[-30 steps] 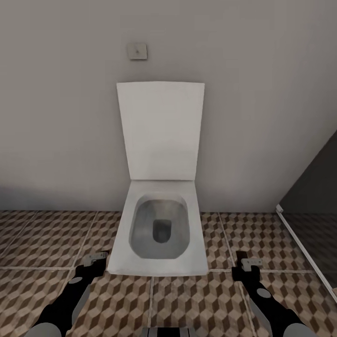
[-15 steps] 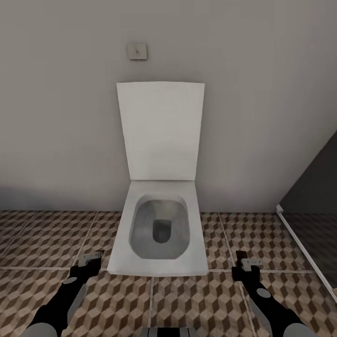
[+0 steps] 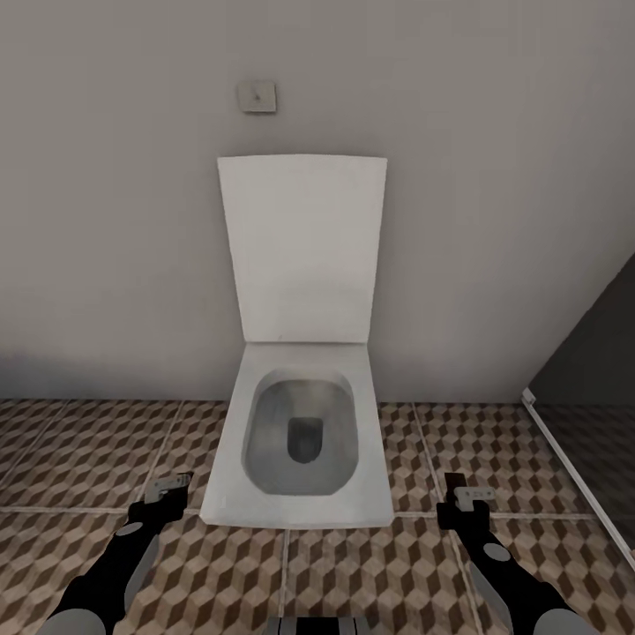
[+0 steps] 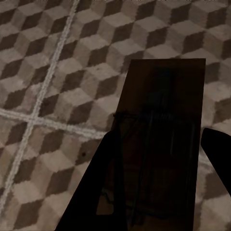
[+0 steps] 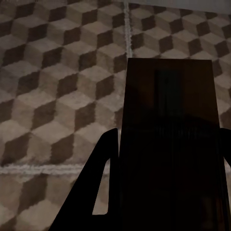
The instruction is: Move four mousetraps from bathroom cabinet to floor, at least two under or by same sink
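Observation:
Each wrist view shows a dark brown wooden mousetrap held flat between the fingers, above the cube-patterned bathroom floor (image 3: 79,459). My left gripper (image 4: 161,142) is shut on one mousetrap (image 4: 163,91), whose metal spring wires show faintly. My right gripper (image 5: 168,144) is shut on another mousetrap (image 5: 168,96). In the head view the left gripper (image 3: 168,488) hangs low at the toilet's front left corner and the right gripper (image 3: 465,500) at its front right. The cabinet and the bathroom sink are out of view.
A white toilet (image 3: 300,441) with its lid raised stands straight ahead against the grey wall, under a small flush plate (image 3: 257,96). A dark glass panel with a pale frame (image 3: 573,467) closes off the right side. Tiled floor lies to both sides of the toilet.
My left gripper has drifted a little to the left with its mousetrap. The right arm holds still. The view has edged very slightly toward the toilet.

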Tool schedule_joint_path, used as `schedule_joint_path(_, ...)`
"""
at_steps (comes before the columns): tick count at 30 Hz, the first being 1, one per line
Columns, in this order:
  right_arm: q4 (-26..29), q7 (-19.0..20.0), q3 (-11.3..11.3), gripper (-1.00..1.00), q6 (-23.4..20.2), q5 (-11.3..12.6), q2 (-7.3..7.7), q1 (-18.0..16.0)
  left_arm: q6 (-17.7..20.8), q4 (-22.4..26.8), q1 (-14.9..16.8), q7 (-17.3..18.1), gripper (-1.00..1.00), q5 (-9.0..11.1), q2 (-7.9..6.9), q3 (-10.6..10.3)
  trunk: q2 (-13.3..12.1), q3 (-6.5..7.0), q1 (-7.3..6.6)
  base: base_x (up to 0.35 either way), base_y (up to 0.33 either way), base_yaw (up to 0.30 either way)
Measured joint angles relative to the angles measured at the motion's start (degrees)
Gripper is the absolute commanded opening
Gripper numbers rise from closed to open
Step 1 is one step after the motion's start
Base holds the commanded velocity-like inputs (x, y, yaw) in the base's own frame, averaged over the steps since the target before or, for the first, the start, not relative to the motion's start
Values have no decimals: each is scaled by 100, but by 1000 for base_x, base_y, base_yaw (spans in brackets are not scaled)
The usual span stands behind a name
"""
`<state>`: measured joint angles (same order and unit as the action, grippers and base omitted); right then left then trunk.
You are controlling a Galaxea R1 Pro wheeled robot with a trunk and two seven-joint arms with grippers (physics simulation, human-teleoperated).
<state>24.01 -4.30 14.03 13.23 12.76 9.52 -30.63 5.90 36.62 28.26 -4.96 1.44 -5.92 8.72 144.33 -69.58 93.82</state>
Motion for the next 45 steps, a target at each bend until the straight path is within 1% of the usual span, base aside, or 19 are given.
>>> schedule_joint_path(7,0,5,0,-100,0,0,0,0,-5,-3,2,1,-100,-4,-28,7,0,0,0,5,0,0)
schedule_joint_path(14,0,8,0,-100,0,8,0,0,-8,-7,0,11,-100,-5,-26,9,0,0,0,0,0,0)
schedule_joint_path(22,0,8,0,-100,0,3,0,0,17,-6,1,0,-100,-3,46,-7,0,0,0,0,13,0)
schedule_joint_path(28,0,9,0,-100,0,5,0,-1,27,-6,-2,-1,-100,0,13,-8,0,0,0,9,120,0)
schedule_joint_path(45,0,8,0,-100,0,9,0,0,0,-8,-2,7,-100,27,18,0,0,0,0,1,7,0)
